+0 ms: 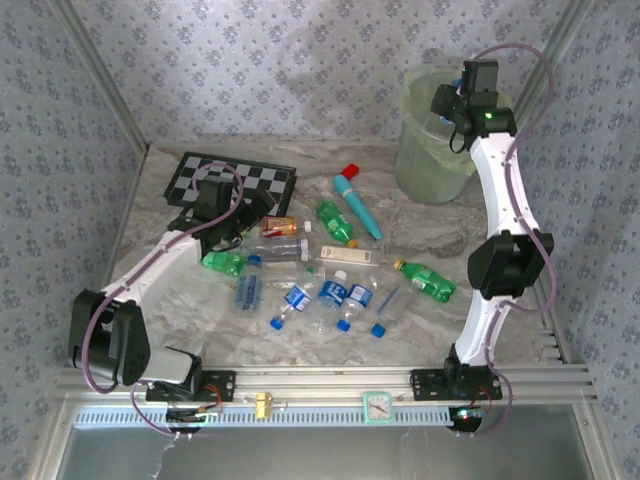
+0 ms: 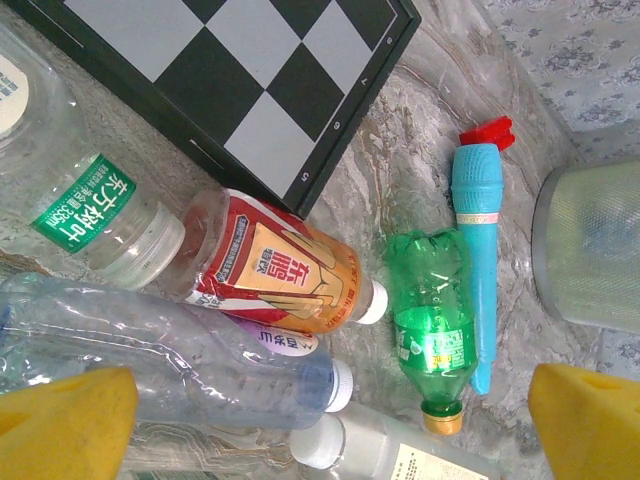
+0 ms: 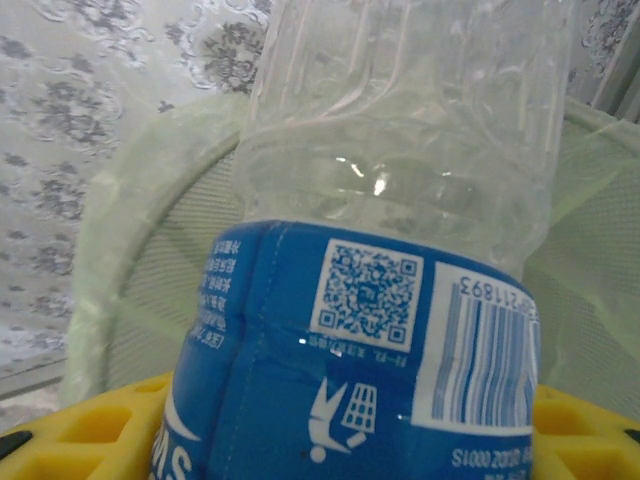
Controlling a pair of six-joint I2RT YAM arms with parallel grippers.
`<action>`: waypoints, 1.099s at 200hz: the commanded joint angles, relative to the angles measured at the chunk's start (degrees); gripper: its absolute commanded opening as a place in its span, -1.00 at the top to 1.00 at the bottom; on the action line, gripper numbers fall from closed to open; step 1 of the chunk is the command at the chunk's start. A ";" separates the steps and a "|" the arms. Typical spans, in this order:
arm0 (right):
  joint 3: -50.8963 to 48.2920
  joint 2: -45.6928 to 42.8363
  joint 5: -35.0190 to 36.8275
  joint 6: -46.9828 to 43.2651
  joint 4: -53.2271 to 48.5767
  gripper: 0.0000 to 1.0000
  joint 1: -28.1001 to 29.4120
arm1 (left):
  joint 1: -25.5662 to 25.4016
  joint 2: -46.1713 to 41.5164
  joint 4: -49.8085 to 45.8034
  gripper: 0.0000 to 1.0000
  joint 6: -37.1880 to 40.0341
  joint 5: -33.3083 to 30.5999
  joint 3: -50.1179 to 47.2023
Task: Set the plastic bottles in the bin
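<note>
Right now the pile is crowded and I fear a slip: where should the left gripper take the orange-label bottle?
Probably across its labelled middle, from straight above. The orange-label bottle lies on its side against a clear bottle, and its cap end is narrow. The left gripper, open, would need turning to close across its width.

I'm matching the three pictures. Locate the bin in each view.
Top external: bin in the upper right.
Left wrist: bin at the right edge, beyond the teal tube.
Right wrist: bin wall behind the blue-label bottle.
Shared landmark: the patterned wallpaper.
</note>
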 commanded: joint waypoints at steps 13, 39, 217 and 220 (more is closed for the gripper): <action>9.82 6.68 1.15 1.76 -7.35 -0.10 -0.42 | -0.16 -2.47 -1.10 -1.00 1.26 -0.47 0.05; 12.67 9.97 0.49 2.75 -9.12 -0.14 -0.57 | -0.16 -2.65 -1.37 -1.00 1.33 -0.74 0.19; 8.62 -3.66 1.96 -3.47 -8.64 -0.85 1.23 | -0.20 -0.83 -1.28 -1.00 4.10 -1.79 3.09; 7.58 -4.44 1.97 -3.65 -8.81 -0.86 1.50 | -0.13 -0.79 -1.09 -1.00 4.29 -1.79 3.20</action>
